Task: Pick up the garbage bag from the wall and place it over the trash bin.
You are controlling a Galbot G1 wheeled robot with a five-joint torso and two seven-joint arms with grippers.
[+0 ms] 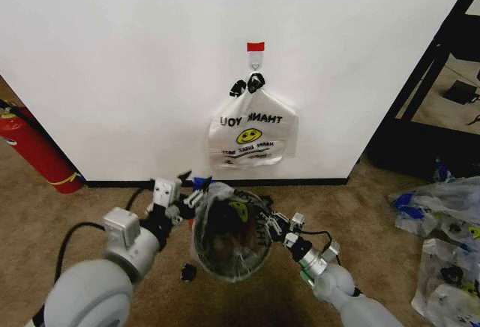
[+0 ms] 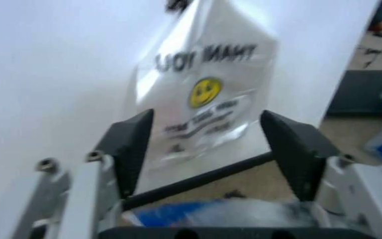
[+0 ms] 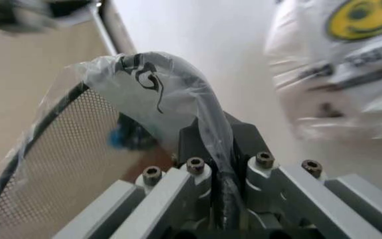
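Observation:
The garbage bag [image 1: 238,208], thin translucent plastic with a smiley face, is draped into and over the round black wire-mesh trash bin [image 1: 225,256] on the carpet in front of the wall [image 1: 112,57]. My left gripper [image 1: 192,196] is at the bin's left rim, open; its black fingers [image 2: 133,144] stand wide apart above a blue tab and plastic [image 2: 211,211]. On the bin's right rim, my right gripper [image 1: 276,226] is shut on the bag's stretched edge [image 3: 177,79], beside the mesh [image 3: 65,149].
A like smiley bag [image 1: 252,132] with black handle clips hangs on the hook [image 1: 256,63] under red tape. A red fire extinguisher [image 1: 37,151] stands at the left. Several more bags [image 1: 450,244] lie at the right by a black frame [image 1: 435,64]. A black clip [image 1: 188,271] lies on the carpet.

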